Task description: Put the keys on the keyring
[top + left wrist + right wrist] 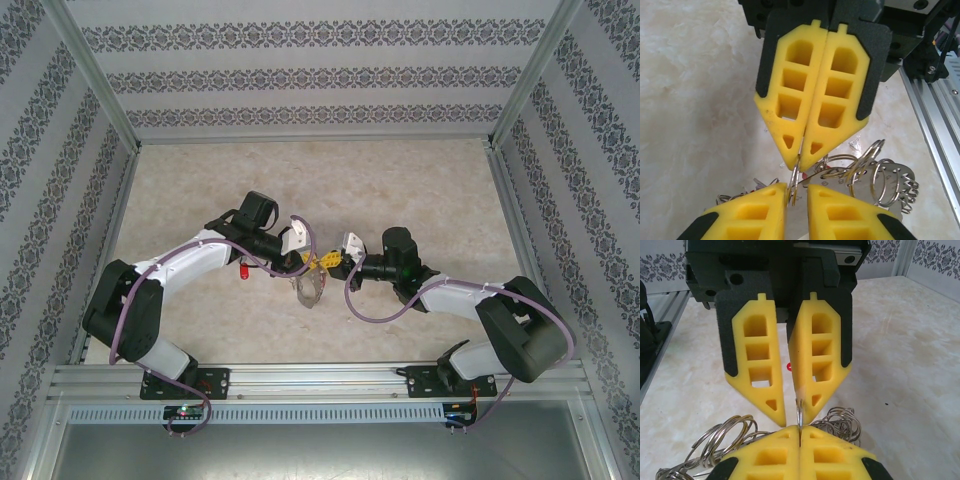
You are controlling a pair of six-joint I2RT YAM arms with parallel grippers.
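A red key lies loose on the worktop, left of centre. The left claw, slightly apart, straddles the keyring mid-frame. The right claw clamps its wire. Closing off-line could twist the ring free, I reckon.
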